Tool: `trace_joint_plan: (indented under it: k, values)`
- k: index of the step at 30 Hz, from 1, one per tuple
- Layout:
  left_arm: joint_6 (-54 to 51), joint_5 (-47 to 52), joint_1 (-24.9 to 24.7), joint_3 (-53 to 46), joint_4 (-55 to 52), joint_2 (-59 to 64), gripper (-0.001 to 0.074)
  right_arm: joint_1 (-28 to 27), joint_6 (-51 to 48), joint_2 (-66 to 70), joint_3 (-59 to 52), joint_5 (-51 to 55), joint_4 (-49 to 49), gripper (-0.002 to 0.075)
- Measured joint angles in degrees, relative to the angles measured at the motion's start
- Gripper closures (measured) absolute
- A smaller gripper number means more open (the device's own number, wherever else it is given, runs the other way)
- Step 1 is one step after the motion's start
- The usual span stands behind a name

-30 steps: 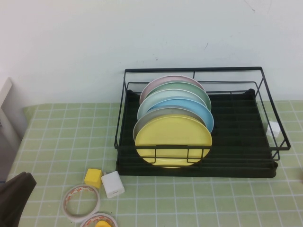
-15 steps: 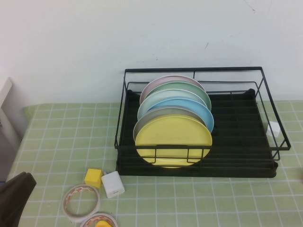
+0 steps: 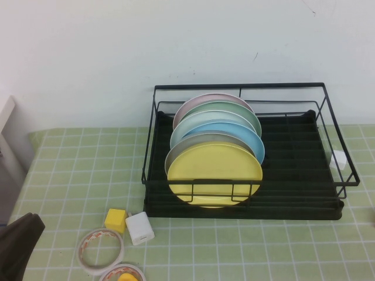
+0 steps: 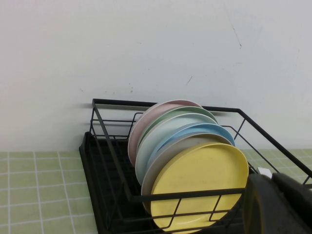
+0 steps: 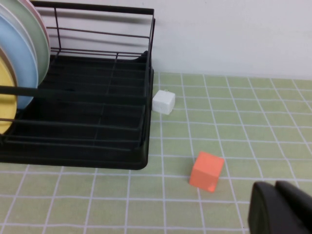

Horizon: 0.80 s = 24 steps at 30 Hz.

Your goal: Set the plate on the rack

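Observation:
The yellow plate point(image 3: 214, 174) stands on edge in the front slot of the black wire rack point(image 3: 328, 117), in front of a grey-white plate point(image 3: 193, 143), a light-blue plate point(image 3: 234, 132) and several more. It also shows in the left wrist view point(image 4: 200, 185), behind the rack's front rail point(image 4: 195, 194). My left gripper point(image 4: 272, 181) is shut and empty, high over the table's near left corner point(image 3: 17, 246), apart from the rack. My right gripper point(image 5: 275, 187) is shut and empty over the green checked cloth, to the right of the rack point(image 5: 97, 122).
A yellow cube point(image 3: 115, 219), a white cube point(image 3: 139, 228) and two tape rolls point(image 3: 101, 250) lie in front of the rack's left corner. A small white cube point(image 5: 163, 102) sits by the rack's right side. An orange cube point(image 5: 207, 171) lies near my right gripper.

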State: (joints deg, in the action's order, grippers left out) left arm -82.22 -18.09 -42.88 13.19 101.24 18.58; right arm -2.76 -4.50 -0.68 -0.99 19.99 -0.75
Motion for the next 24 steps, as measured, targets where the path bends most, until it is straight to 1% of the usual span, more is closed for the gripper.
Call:
trace_joint_plan:
  k: [7, 10, 15, 17, 18, 21, 23, 24]
  values:
    - [0.0, 0.0, 0.0, 0.0, 0.0, 0.0, 0.0737, 0.0, 0.1, 0.0, 0.0, 0.0, 0.0, 0.0725]
    - [0.0, -1.5, 0.0, -0.4, 0.0, 0.0, 0.0737, 0.0, 0.1, 0.0, 0.0, 0.0, 0.0, 0.0725]
    - [6.0, -3.1, 0.0, -1.6, 0.0, -0.3, 0.0737, 0.0, 0.1, 0.0, 0.0, 0.0, 0.0, 0.0726]
    - [13.3, -3.8, 0.0, -3.1, -2.1, -0.7, 0.0737, 0.0, 0.1, 0.0, 0.0, 0.0, 0.0, 0.0726]
    - [18.1, -4.4, 0.0, -3.9, -6.0, -0.8, 0.0737, 0.0, 0.1, 0.0, 0.0, 0.0, 0.0, 0.0726]
    - [39.9, -6.2, 1.2, -8.2, -24.1, -1.1, 0.0737, 0.0, 0.1, 0.0, 0.0, 0.0, 0.0, 0.0726]
    - [55.4, -6.1, 4.4, -11.5, -38.5, -1.3, 0.0737, 0.0, 0.1, 0.0, 0.0, 0.0, 0.0, 0.0726]
    - [62.1, -4.9, 6.8, -12.7, -43.4, -1.3, 0.0737, 0.0, 0.1, 0.0, 0.0, 0.0, 0.0, 0.0726]
